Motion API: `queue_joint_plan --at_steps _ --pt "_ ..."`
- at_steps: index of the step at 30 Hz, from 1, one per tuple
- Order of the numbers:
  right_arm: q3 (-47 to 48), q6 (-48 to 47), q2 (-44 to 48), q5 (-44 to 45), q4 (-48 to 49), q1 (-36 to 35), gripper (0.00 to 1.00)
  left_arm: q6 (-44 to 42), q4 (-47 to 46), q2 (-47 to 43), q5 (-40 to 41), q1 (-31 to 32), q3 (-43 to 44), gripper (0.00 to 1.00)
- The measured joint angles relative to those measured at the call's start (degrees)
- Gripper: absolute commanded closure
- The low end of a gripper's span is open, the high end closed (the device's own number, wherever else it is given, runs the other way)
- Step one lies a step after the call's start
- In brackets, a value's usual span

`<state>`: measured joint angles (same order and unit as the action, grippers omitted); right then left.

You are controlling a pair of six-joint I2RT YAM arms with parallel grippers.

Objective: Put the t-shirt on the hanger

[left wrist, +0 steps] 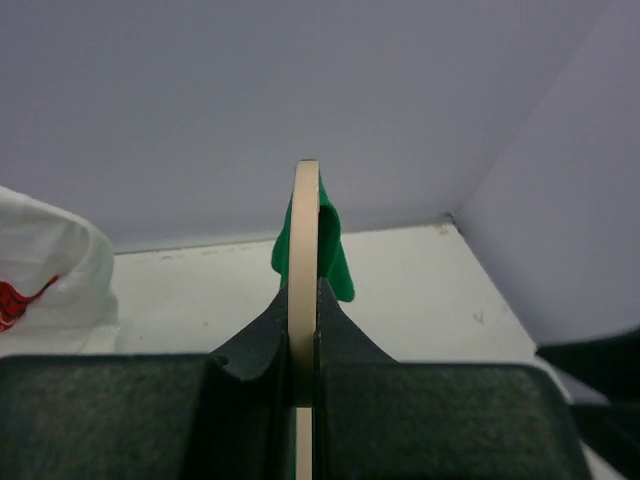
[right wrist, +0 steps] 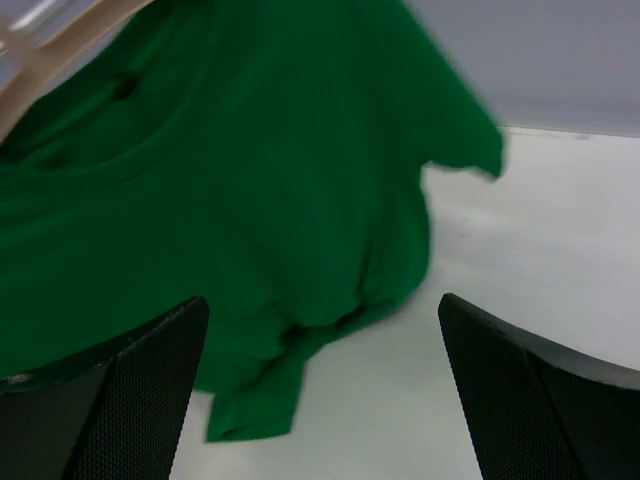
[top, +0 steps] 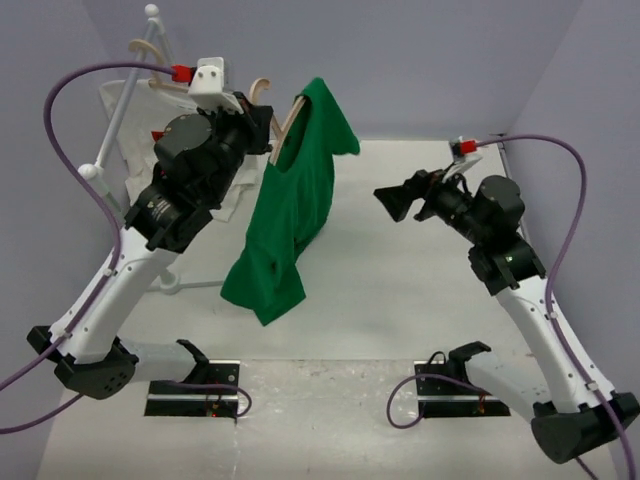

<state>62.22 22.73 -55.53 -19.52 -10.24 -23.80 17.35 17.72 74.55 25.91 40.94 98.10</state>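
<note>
On the pale table (top: pixel 400 270), enclosed by lilac walls, the green t-shirt (top: pixel 290 215) is seen as the largest loose item. It is draped from the raised hanger (top: pixel 287 118) left of centre: its top is caught over one hanger end near the back wall, a sleeve is pushed out to the right, and the rest is hung down in a long fold towards the near side. Whether the lowest hem is resting on the table cannot be told.

The left arm (top: pixel 150 215) is stretched up from its base to the hanger, and the right arm (top: pixel 510 265) is bent towards the shirt from the right.

At the far left, a white t-shirt (top: pixel 135 110) with a red mark is hung on a white rack (top: pixel 112 125), well apart from the green one.

In the left wrist view the hanger (left wrist: pixel 304 250) is seen edge-on as a thin beige strip, with green cloth (left wrist: pixel 335 255) hooked over its far end.

The left gripper (top: pixel 264 128) is clamped tight on the hanger, both dark fingers (left wrist: pixel 255 345) pressed against the strip. The right gripper (top: pixel 390 203) is spread wide and nothing is held in it; it is pointed at the shirt, near it but apart. In its wrist view the two fingertips (right wrist: pixel 150 370) are set far apart, with green cloth (right wrist: pixel 250 200) filling the left and middle of the frame beyond.
</note>
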Motion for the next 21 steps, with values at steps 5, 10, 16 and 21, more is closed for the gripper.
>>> queue_joint_plan --at_steps 5,10,16,21 --pt "10.59 -1.08 -5.09 9.16 -8.04 -17.47 0.14 -6.20 -10.09 9.82 16.58 7.50 8.13 1.00" --pt "23.01 -4.66 -9.51 23.50 -15.00 -27.63 0.25 -18.41 -17.80 26.03 29.96 13.53 23.42 1.00" --pt "22.97 -8.34 -10.45 33.98 -18.94 -29.31 0.35 -22.59 -18.30 31.34 34.76 15.31 24.58 1.00" --pt "21.97 -11.72 -10.51 40.16 -17.80 -30.16 0.37 -21.43 -17.85 31.29 36.13 14.94 24.58 1.00"
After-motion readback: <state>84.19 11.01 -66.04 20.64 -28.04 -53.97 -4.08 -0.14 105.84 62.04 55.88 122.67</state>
